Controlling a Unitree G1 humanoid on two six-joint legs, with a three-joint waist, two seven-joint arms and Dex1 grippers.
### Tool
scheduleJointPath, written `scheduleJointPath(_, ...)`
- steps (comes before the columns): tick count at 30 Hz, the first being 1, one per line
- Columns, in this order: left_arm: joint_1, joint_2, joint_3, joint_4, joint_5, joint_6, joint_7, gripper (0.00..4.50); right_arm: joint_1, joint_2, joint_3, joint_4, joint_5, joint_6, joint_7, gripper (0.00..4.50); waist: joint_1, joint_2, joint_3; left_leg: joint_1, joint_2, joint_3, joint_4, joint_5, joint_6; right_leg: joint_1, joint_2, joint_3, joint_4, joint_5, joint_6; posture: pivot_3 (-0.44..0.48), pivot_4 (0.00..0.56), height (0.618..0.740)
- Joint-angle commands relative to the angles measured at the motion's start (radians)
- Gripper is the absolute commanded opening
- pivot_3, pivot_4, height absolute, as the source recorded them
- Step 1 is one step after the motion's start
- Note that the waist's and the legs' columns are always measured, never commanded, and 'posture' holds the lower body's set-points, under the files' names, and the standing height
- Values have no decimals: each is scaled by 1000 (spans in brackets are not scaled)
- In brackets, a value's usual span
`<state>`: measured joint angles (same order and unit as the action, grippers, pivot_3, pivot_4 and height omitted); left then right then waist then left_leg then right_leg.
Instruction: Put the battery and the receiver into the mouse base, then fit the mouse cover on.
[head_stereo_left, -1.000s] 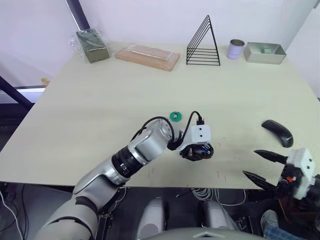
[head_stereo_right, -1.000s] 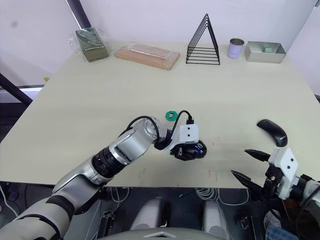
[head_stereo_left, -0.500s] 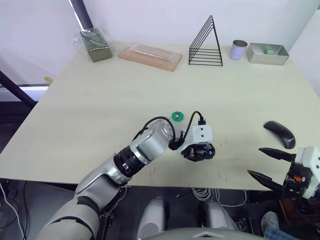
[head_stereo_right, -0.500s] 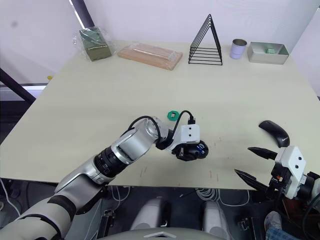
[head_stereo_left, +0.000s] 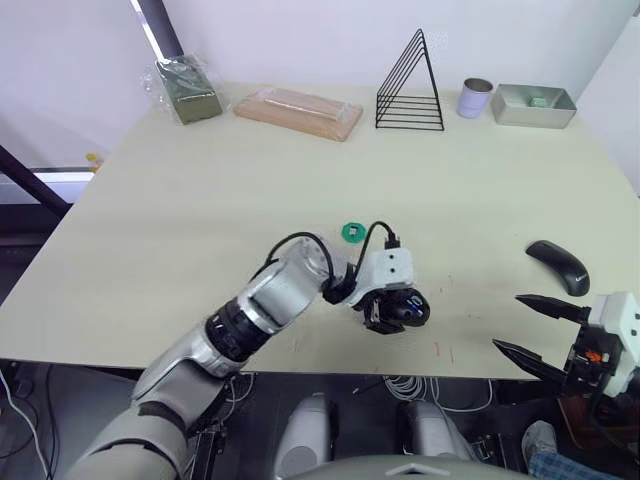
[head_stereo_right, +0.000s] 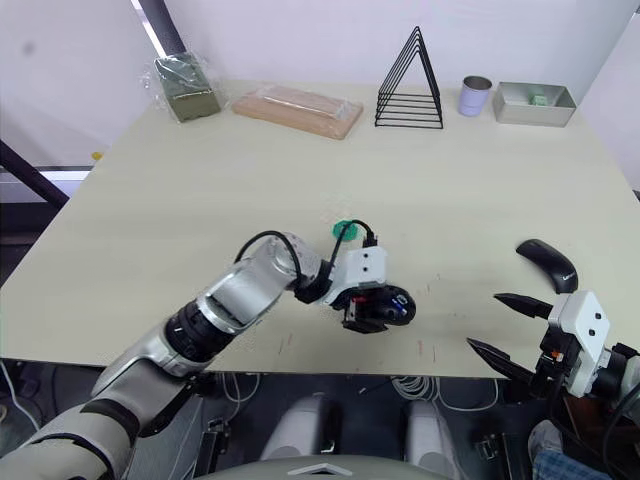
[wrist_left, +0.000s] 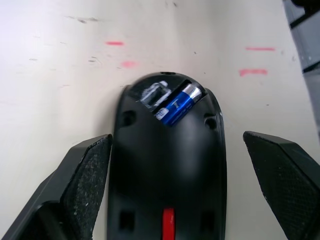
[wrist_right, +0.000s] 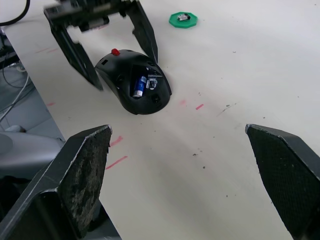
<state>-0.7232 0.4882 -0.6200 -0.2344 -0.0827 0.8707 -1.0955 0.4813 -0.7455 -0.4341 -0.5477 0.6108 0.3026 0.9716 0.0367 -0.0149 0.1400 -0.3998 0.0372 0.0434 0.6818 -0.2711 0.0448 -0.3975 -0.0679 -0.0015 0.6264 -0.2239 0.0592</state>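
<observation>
Mouse base (wrist_left: 167, 165) between parted fingers (wrist_left: 82, 172)

A pale table (head_stereo_left: 200, 200) carries several things along its far edge. At the far left corner sits a green block in clear wrap (head_stereo_left: 184, 90). Beside it, further right, lies a flat wooden board (head_stereo_left: 297, 112), also wrapped. A black wire rack (head_stereo_left: 410, 88), triangular in outline, stands upright near the middle of the far edge. To its right stands a small pale can (head_stereo_left: 473, 98), and just beside that a metal tray (head_stereo_left: 519, 112) holding a small green item (head_stereo_left: 538, 100). Nearer the middle of the table lies a flat green disc (head_stereo_left: 352, 233) with something small and dark on top. Short red marks (wrist_right: 199, 106) dot the tabletop near the front edge.
</observation>
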Motion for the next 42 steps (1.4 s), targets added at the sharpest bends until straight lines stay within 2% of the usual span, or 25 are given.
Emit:
scheduleJointPath(1,8,38,43,-39,-20,-18,-2,4444,-6,2,-26,-31,21,-2,0,4500,0,0,0,0,0,0,0,0,0,0,0,0,0,0,0,0,150,740)
scheduleJointPath(3,18,60,68,-54,-40,-24,-6,4444,-7,3,-24,-34,22,-2,-1,4500,0,0,1,0,0,0,0,0,0,0,0,0,0,0,0,0,150,740)
scheduleJointPath(12,178,169,356,-178,-240,-24,-15,4444,7,22,-36,-61,38,-16,-1,4500,-1,0,4,0,1,0,0,0,0,0,-1,0,0,0,0,0,150,740)
scheduleJointPath(15,260,190,516,-199,-313,20,34,4444,6,45,-41,-63,-23,-75,-24,4500,-2,-1,5,0,1,1,0,0,0,0,-1,0,0,0,0,0,150,740)
scheduleJointPath(18,331,180,627,-213,-354,16,93,4444,1,78,-33,-51,-37,-105,-42,4500,-3,-1,6,0,1,0,0,0,0,0,-1,-1,0,-1,1,0,150,740)
scheduleJointPath(22,414,172,713,-252,-379,16,175,4444,-20,139,-46,-13,-23,-152,-59,4500,-1,-2,7,0,1,1,0,0,0,0,-2,-1,0,0,0,0,150,740)
scheduleJointPath(24,437,117,742,-286,-371,41,289,4444,-16,133,-66,14,-2,-163,-16,4500,2,-2,7,0,2,1,0,0,0,0,-2,-1,0,0,0,0,150,740)
scheduleJointPath(29,466,-17,709,-359,-287,74,551,4444,-32,120,-94,59,42,-164,22,4500,1,-3,8,1,1,1,0,0,0,1,-3,0,0,1,0,0,150,740)
scheduleJointPath(34,451,-205,580,-389,-140,110,850,4444,-68,104,-88,103,17,-197,42,4500,2,-3,8,1,-1,1,0,0,0,1,-2,0,0,1,0,0,150,740)
scheduleJointPath(38,399,-316,535,-328,-79,124,973,4444,-105,108,-85,150,13,-220,48,4500,2,-4,8,1,-1,1,0,0,0,1,-2,0,0,1,0,0,150,740)
scheduleJointPath(42,336,-390,510,-226,-37,75,1039,4444,-133,121,-88,216,12,-292,94,4500,1,-4,8,1,-1,1,0,0,0,1,-1,0,0,1,0,0,150,740)
